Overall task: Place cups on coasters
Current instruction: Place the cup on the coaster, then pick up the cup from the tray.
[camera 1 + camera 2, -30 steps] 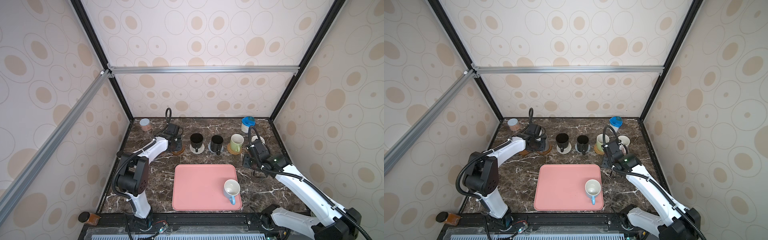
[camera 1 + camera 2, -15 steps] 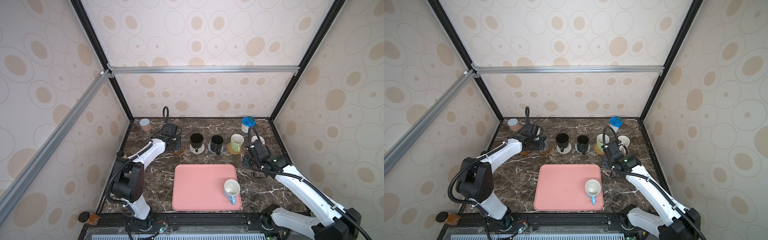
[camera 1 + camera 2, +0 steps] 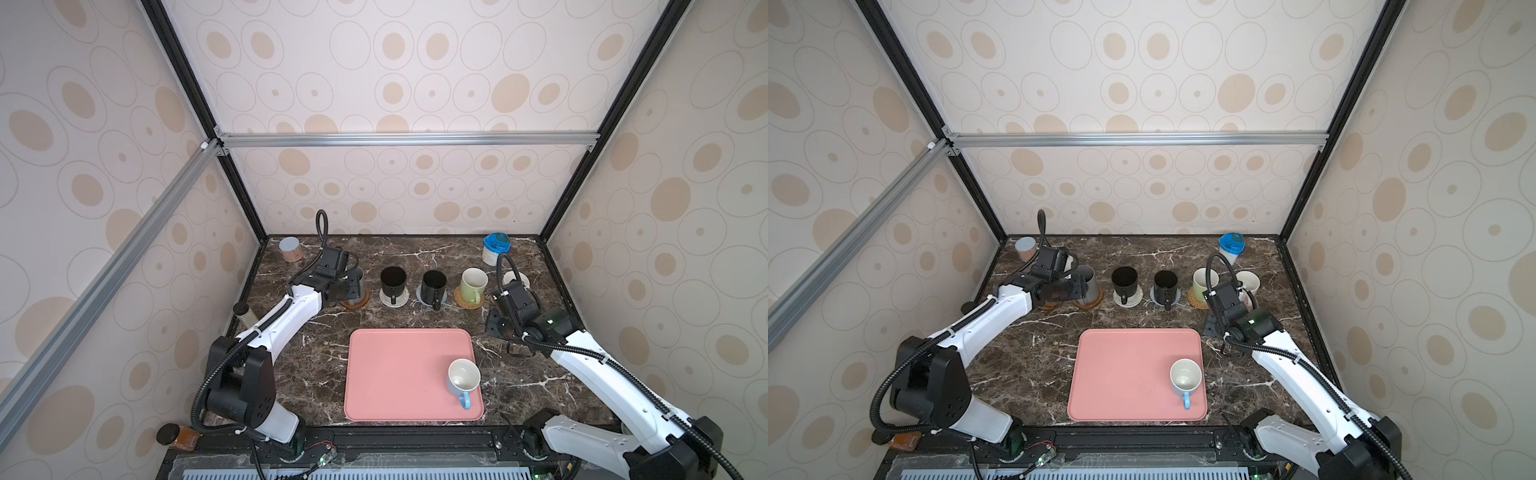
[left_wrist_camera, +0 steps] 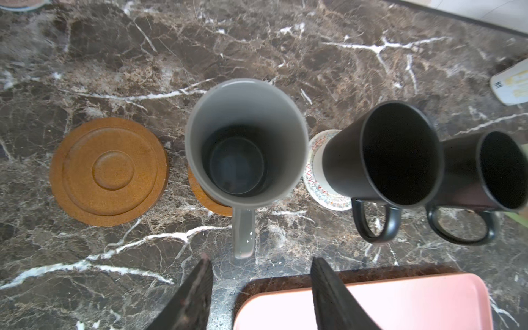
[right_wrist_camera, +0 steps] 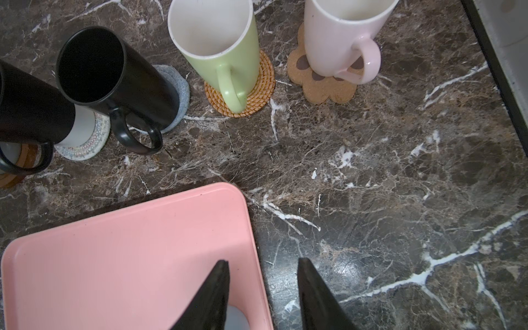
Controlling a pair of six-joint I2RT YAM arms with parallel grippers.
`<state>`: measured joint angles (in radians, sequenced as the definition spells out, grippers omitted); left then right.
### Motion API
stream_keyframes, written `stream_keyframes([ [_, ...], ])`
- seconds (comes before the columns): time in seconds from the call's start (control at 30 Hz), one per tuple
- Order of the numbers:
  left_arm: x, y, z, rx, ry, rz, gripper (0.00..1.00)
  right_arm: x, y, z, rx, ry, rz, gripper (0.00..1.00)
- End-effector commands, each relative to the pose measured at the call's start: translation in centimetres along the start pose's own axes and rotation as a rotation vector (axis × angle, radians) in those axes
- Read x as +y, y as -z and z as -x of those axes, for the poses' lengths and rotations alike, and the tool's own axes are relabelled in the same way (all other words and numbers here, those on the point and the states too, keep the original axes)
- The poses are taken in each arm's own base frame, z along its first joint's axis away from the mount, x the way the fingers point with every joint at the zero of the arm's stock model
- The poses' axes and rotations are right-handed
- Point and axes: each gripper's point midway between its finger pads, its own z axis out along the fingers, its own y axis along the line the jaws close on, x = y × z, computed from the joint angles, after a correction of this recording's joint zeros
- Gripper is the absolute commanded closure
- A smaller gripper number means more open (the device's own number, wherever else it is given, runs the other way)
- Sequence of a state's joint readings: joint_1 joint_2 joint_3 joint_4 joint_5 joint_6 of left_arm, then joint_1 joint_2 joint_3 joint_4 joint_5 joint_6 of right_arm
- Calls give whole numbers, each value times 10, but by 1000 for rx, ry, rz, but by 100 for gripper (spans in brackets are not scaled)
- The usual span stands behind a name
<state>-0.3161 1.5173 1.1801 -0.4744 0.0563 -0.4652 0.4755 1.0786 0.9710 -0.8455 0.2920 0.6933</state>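
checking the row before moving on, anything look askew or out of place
Nothing spilled or tipped. The white-pink mug sits off-centre on the paw coaster, and the blue mug is alone on the pink tray while one wooden coaster is bare.

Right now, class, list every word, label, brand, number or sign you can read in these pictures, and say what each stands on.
No text can be read in any view.
White jar: yellowish print and a small dark mark on its side, too blurred to read.
Whitish woven coaster: coloured zigzag stitching only, no letters.
Pink tray: plain, no marking visible.
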Motion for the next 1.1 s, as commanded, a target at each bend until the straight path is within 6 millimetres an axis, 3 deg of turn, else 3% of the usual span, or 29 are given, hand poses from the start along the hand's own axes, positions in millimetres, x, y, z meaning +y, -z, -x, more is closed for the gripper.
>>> stream_keyframes([
  [0.0, -4, 14, -3, -1, 1, -3, 44, -5, 4, 3, -17, 2, -12, 57],
  [0.23, -38, 47, -11, -35, -46, -37, 43, -2, 4, 5, -13, 60, -10, 57],
  [0.57, -113, 82, -48, -3, -73, -205, 42, 9, -1, 11, -8, 95, 9, 57],
  [0.73, -133, 95, -66, 22, -109, -225, 40, 13, -3, 14, -19, 115, 25, 57],
  [0.9, -150, 99, -92, 70, -140, -248, 40, 13, -6, 17, -30, 136, 27, 57],
  [1.07, -185, 106, -131, 161, -195, -314, 38, 13, -9, 22, -37, 165, 12, 57],
])
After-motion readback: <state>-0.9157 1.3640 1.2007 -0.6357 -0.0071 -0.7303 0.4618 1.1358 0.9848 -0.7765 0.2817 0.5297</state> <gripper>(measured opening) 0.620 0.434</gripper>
